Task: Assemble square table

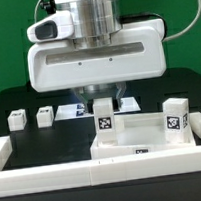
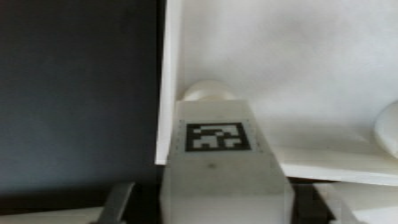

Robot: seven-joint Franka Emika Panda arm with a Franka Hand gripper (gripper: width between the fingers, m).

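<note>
The white square table top [image 1: 143, 136] lies at the exterior view's right, and its flat face and edge [image 2: 302, 100] fill much of the wrist view. A tagged white leg [image 1: 105, 116] stands upright at the top's near left corner. My gripper [image 1: 101, 96] is lowered over this leg [image 2: 215, 150]. The gripper [image 2: 215, 206] straddles the leg, and a dark finger [image 2: 125, 200] shows on each side closed on the leg. A second leg [image 1: 176, 118] stands upright at the top's right corner. Two loose legs [image 1: 17, 119] [image 1: 44, 116] sit on the black table at the left.
A low white border rail [image 1: 96, 175] runs along the front and up both sides. The marker board [image 1: 70, 112] lies flat to the right of the loose legs. The arm's white body [image 1: 94, 54] hangs over the middle. A green wall stands behind.
</note>
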